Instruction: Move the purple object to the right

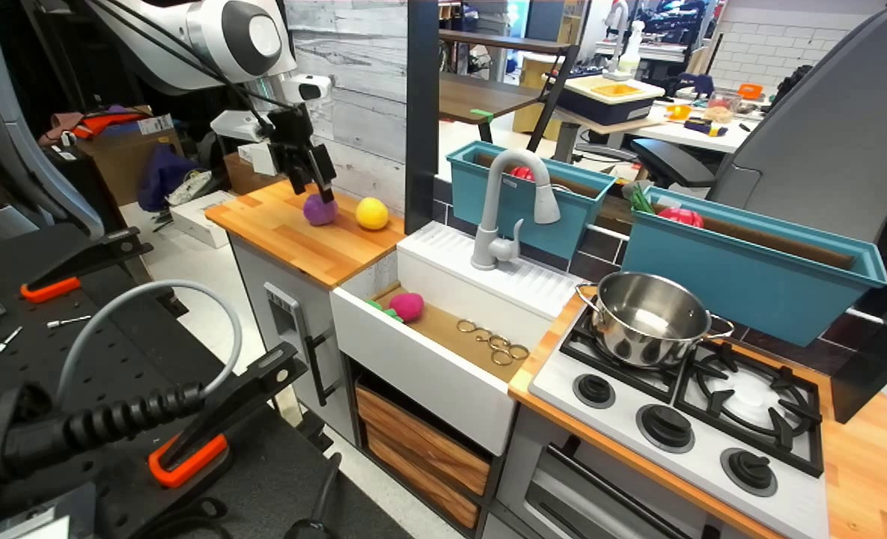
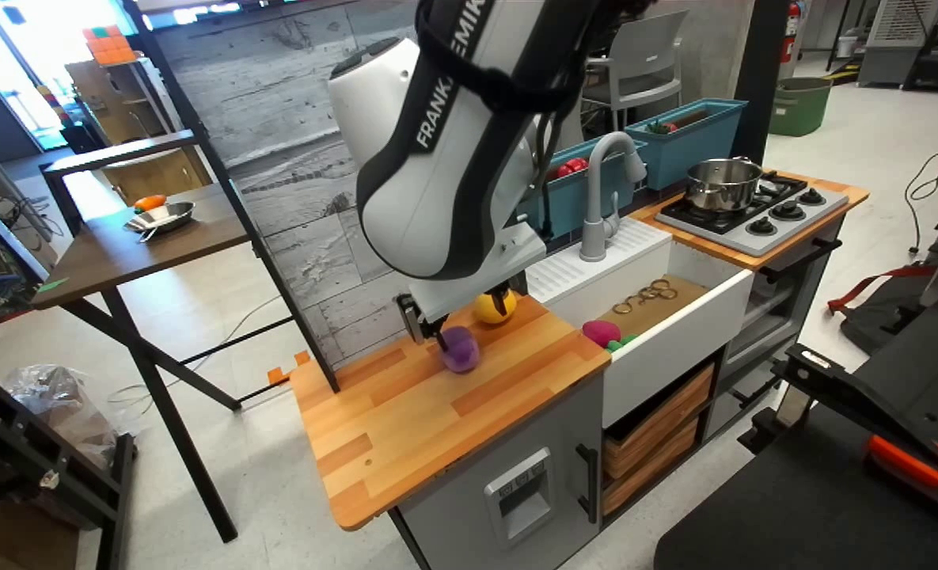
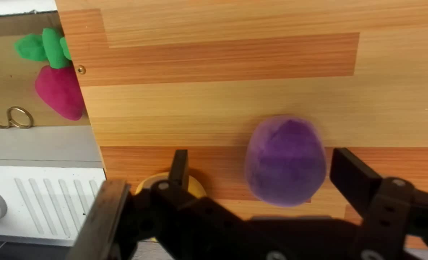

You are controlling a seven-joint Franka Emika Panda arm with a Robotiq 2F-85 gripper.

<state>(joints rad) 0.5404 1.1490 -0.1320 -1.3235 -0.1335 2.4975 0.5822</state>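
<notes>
The purple object, a soft round ball, rests on the wooden counter. It also shows in both exterior views. My gripper is open and points down over it. In the wrist view the ball lies between the two fingers, closer to the right one, with a wide gap to the left one. No contact can be made out. In an exterior view the gripper is just above the ball and a finger overlaps its top. The other exterior view hides much of the gripper behind the arm.
A yellow ball sits beside the purple one, partly under the left finger in the wrist view. A grey wood-look wall stands behind. The sink beside the counter holds a magenta toy with green leaves and metal rings.
</notes>
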